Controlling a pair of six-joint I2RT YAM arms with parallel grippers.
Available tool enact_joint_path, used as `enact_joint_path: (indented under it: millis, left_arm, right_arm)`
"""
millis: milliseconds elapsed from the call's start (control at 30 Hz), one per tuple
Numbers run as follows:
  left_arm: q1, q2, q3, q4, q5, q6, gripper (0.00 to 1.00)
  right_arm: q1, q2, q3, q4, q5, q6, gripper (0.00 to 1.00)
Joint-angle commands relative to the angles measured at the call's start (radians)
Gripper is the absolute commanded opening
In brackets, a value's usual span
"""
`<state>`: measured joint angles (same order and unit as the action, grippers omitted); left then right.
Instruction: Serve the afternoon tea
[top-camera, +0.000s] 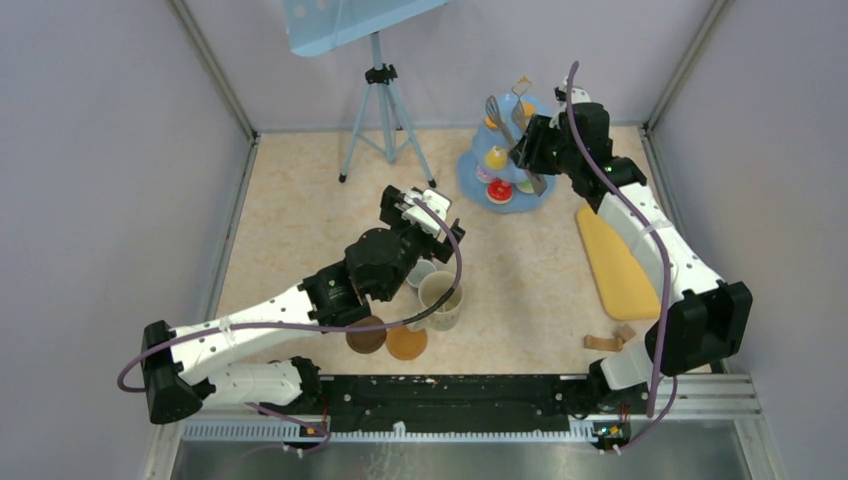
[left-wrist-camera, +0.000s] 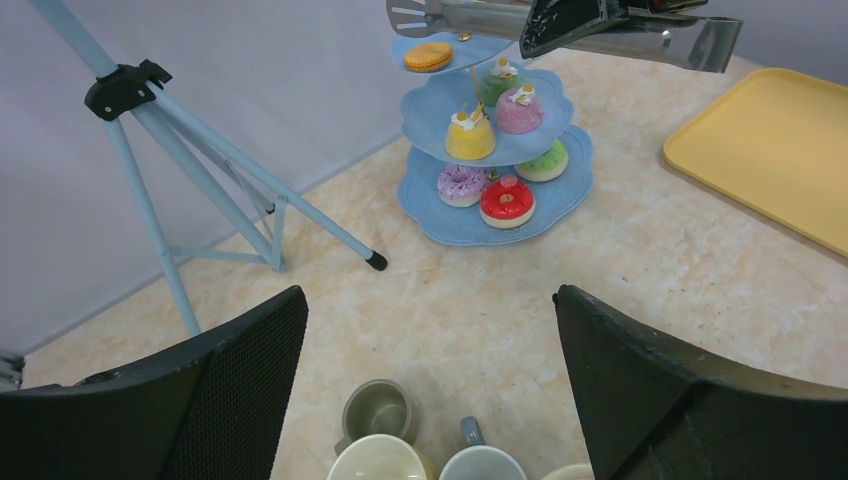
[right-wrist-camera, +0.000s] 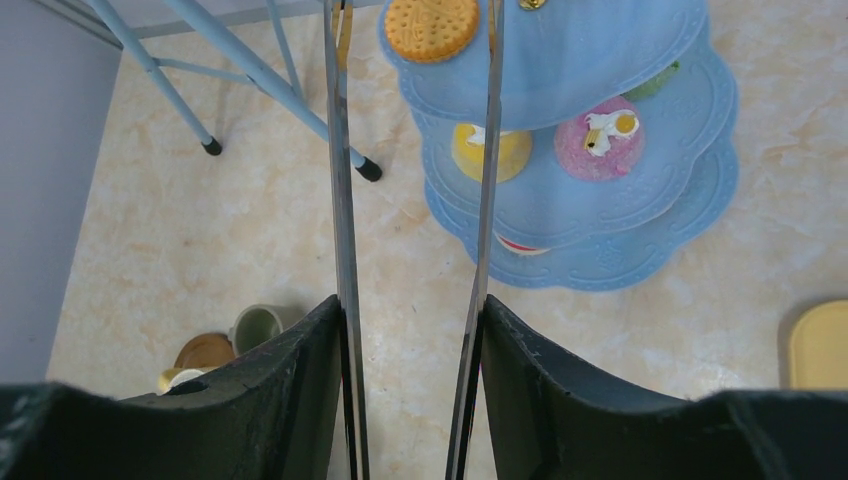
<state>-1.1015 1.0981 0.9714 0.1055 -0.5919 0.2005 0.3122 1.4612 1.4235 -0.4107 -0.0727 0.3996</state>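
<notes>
The cake stand (left-wrist-camera: 450, 228) sits at the back of the worktop, right of centre, with cakes (left-wrist-camera: 470, 137) on its lower two tiers and a biscuit (right-wrist-camera: 431, 27) on top, so the food looks largely served. The right gripper (right-wrist-camera: 412, 310) hangs above the top tier, its fingers pinching the tongs (right-wrist-camera: 345, 200), which carry nothing. The mugs (top-camera: 441, 300) are bunched near the front, beside the coasters (top-camera: 406, 343) and apparently not yet set out on them. The left gripper (left-wrist-camera: 428, 300) hovers over the mugs, fingers spread wide and empty.
</notes>
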Motion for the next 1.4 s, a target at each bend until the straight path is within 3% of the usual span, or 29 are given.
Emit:
enact_joint_path:
  millis: [0,200,333,533,633,833,1000,1167,1367]
  left_arm:
    - [-0.003,0.005,0.0,0.039,0.007,-0.008,0.99]
    - [-0.004,-0.003,-0.008,0.043,0.011,-0.007,0.99]
    - [-0.003,-0.012,0.0,0.038,0.018,-0.012,0.99]
    - [-0.004,-0.014,-0.001,0.028,0.037,-0.028,0.99]
    - [-0.006,-0.024,0.003,0.023,0.039,-0.033,0.99]
    - [-0.007,-0.03,0.002,0.019,0.043,-0.038,0.99]
    - [-0.01,-0.02,0.012,0.005,0.056,-0.052,0.99]
    - [-0.012,-0.018,0.014,0.002,0.063,-0.055,0.99]
    - [-0.012,-0.007,0.016,-0.004,0.066,-0.059,0.99]
  right_arm:
    - [0.01,-0.077,0.038,0.006,-0.016,-0.035,0.49]
    - [0.009,-0.305,-0.13,-0.028,-0.006,-0.103,0.48]
    - [0.006,-0.475,-0.291,-0.087,0.141,-0.138,0.44]
    - [-0.048,-0.594,-0.433,-0.188,0.309,-0.093,0.44]
    - [-0.189,-0.604,-0.517,-0.223,0.349,0.019,0.44]
    - [-0.617,-0.597,-0.635,-0.267,0.184,0.234,0.42]
    - [-0.843,-0.642,-0.667,-0.286,0.182,0.273,0.42]
    - [-0.996,-0.669,-0.699,-0.297,0.14,0.267,0.42]
    - [-1.007,-0.696,-0.73,-0.35,0.119,0.305,0.43]
